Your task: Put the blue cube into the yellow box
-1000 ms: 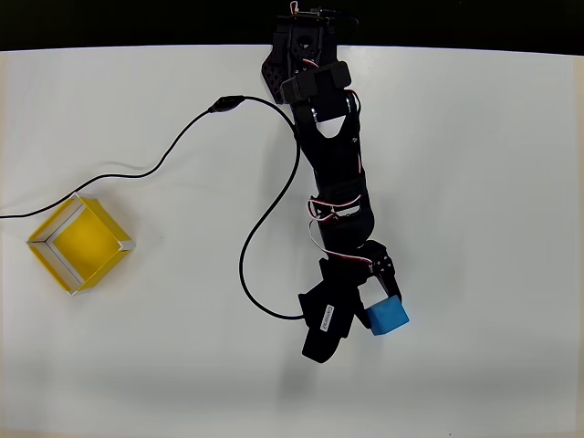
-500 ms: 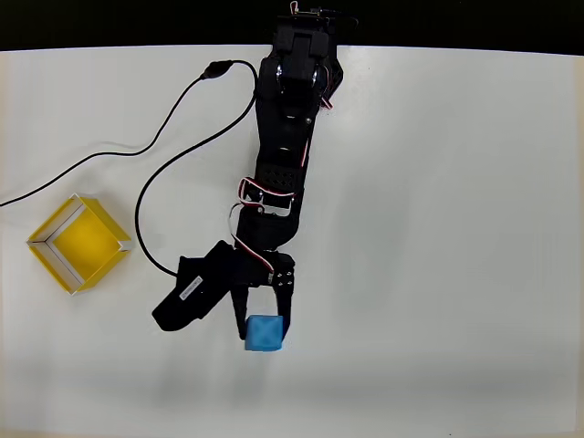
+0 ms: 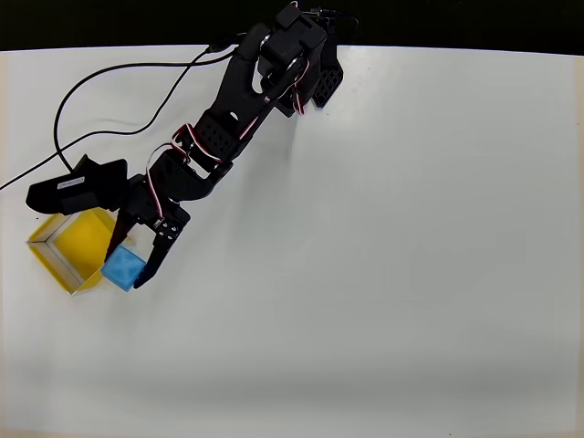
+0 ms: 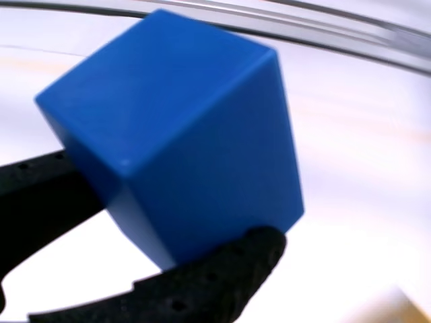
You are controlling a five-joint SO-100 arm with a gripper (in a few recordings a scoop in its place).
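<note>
The blue cube is held between the black fingers of my gripper, which is shut on it. In the overhead view it hangs at the right corner of the yellow box, which lies near the table's left edge. The arm's wrist covers part of the box's upper rim. The wrist view is close up: the blue cube is tilted on one corner and pinched between two black fingers, over a blurred white surface.
A black cable loops from the arm's base across the upper left of the white table. The table's back edge meets a dark strip at the top.
The arm has swung from the middle front of the table far to the left, carrying the blue cube to the yellow box's right corner. The cable has shifted left and up.
</note>
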